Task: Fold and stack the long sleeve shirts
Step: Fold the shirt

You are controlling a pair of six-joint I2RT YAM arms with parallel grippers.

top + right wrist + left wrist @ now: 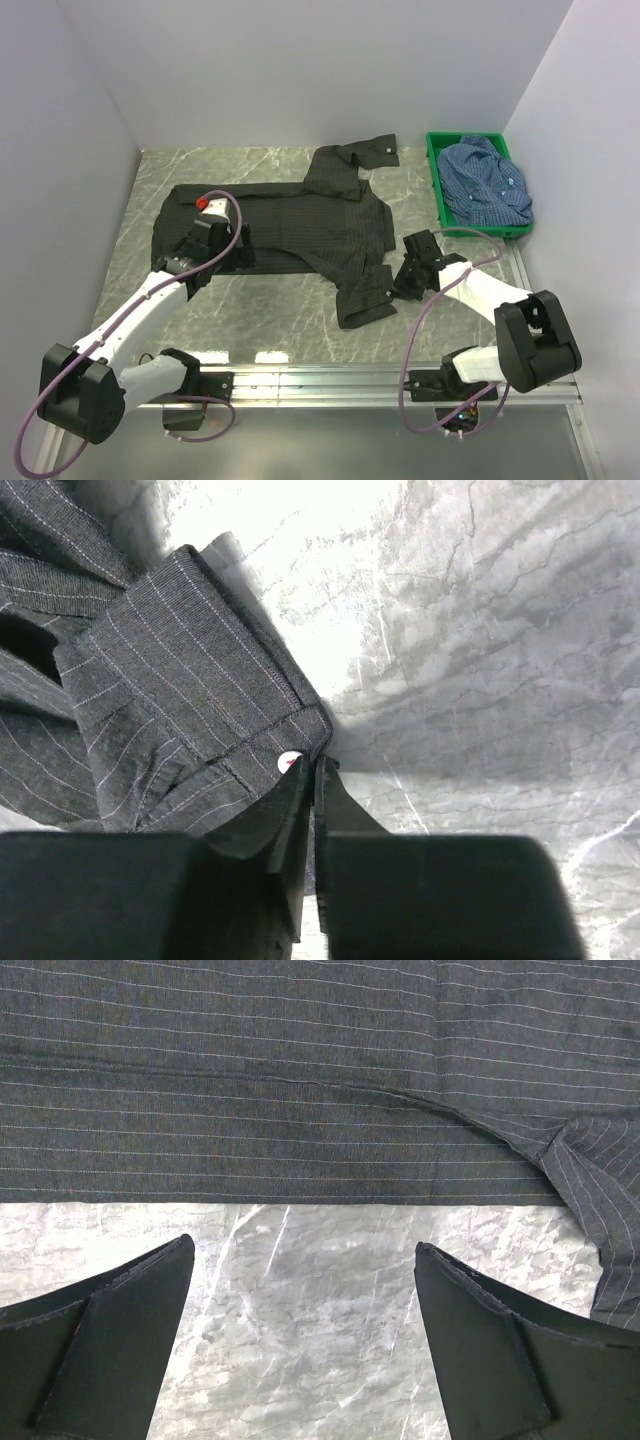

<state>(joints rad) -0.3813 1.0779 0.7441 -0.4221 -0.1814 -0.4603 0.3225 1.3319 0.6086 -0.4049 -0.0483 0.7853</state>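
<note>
Right claw (313, 767) is pressed together at the corner of the cuff (200, 680) of the black, finely striped, collared cloth shirt (290, 220), just beside a small white button (288, 762). My fingertips hide the very edge, so I judge rather than see that a thin bite of cuff is nipped between them. The black shirt lies spread flat on the grey marbled tabletop (270, 305) with its body running across. One sleeve angles toward the back wall and the other toward my right arm, and the cuff I have is on this nearer sleeve. Left claw (302, 1260) is spread wide over bare tabletop, just beside the shirt's near long edge, touching nothing. The blue checked cloth shirt (487, 180) sits crumpled in the green plastic crate (436, 190) at the far right, well apart.

The step in hand, as I read it, is folding the near sleeve in over the body. A corner pinch is a weak hold, so I should lift slowly and watch that the cloth comes up with me. I want to raise it only enough to clear the fabric beneath, then carry the cuff toward the middle of the body in a low arc, so the sleeve creases at the shoulder instead of bunching. It should lie flat before I let go. My left claw is best used to pin the body's edge, so the whole shirt does not drag across the smooth tabletop.
</note>
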